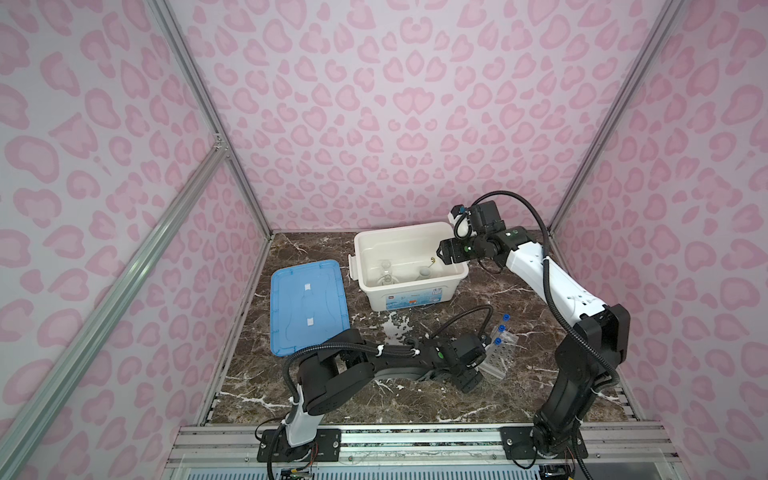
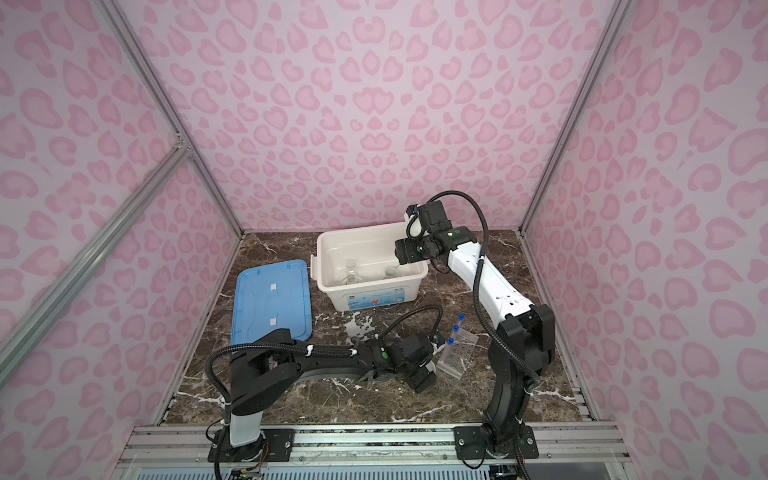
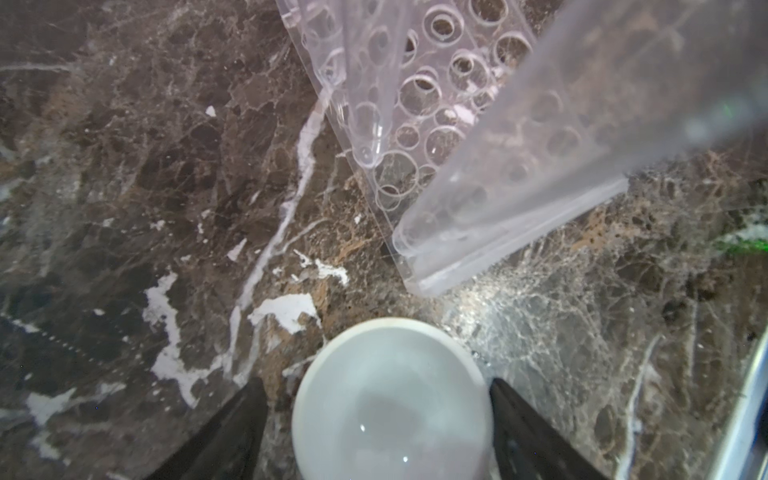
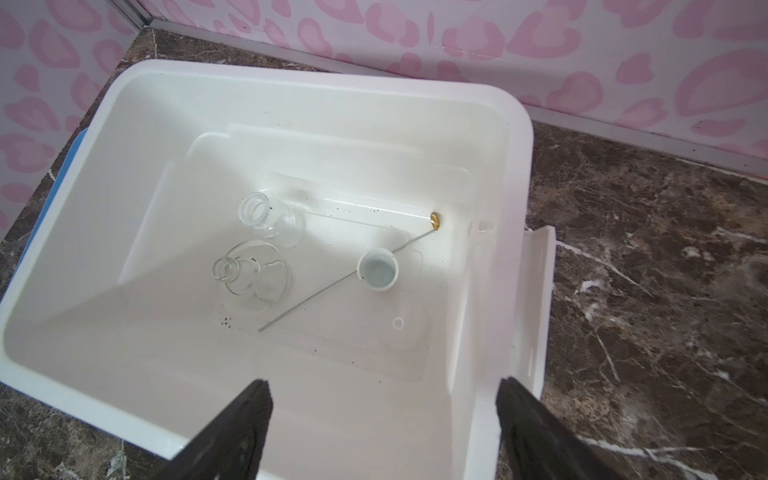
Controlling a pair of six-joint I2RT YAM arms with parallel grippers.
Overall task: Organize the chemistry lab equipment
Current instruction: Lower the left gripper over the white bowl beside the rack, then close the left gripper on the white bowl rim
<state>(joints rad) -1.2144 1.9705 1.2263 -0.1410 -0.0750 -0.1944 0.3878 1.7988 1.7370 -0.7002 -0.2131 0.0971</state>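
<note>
The white dish (image 3: 390, 399) sits on the marble table (image 3: 124, 166), just beside the tube rack (image 3: 436, 95), at five o'clock from the storage box (image 1: 382, 297). My left gripper (image 3: 376, 384) straddles it, jaws wide, a gap on one side. I judge this the pickup: next I must close squarely and lift. My right gripper (image 4: 382, 381) hovers open and empty over the box.

A dark, white-veined marble tabletop (image 1: 374, 399) carries four things. In both top views a flat blue lid (image 1: 307, 307) lies left of centre, an open white box (image 1: 409, 297) stands at centre, and a clear rack (image 1: 496, 357) sits lower right of the box. The left wrist view shows a white dish (image 3: 390, 399) near the rack's end.
</note>
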